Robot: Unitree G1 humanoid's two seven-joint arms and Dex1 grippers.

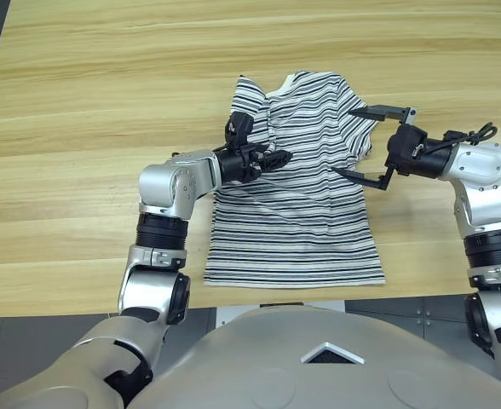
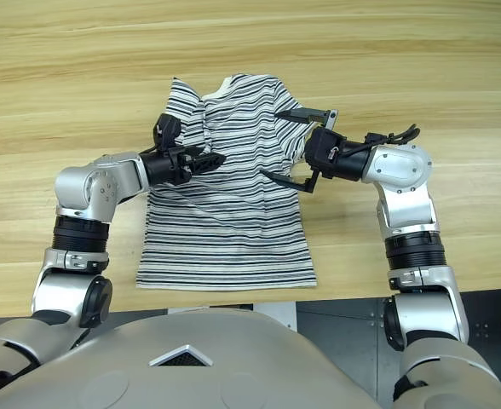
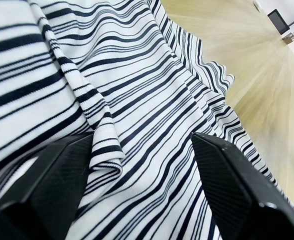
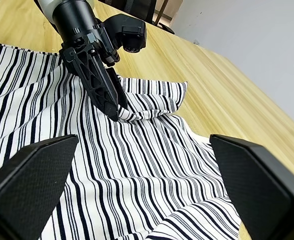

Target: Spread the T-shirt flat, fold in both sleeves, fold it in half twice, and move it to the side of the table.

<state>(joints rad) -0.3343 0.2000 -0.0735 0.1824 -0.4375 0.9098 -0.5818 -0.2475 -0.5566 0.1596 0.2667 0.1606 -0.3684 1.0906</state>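
So, quick progress check on where we are: the T-shirt (image 1: pixel 297 230) lies face-up on the wooden table (image 1: pixel 89 102), close to the near edge and roughly in the middle, and the body looks spread out pretty flat, so we'd call that first step done. The left sleeve (image 1: pixel 249 106) is already turned in over the chest, and the left gripper (image 1: pixel 283 157) sits right on that fold. Its fingers are partly apart, with a ridge of striped cloth between them, and as far as we can tell they aren't clamped on it. The right gripper (image 1: pixel 342 141) hangs at the other shoulder with its fingers spread wide, holding nothing. The right sleeve (image 1: pixel 361 128) looks bunched up there, and we can't say it's neatly folded in yet. By our reckoning that sleeve is the step in hand. Both half-folds and the slide to the side of the table are not yet done.
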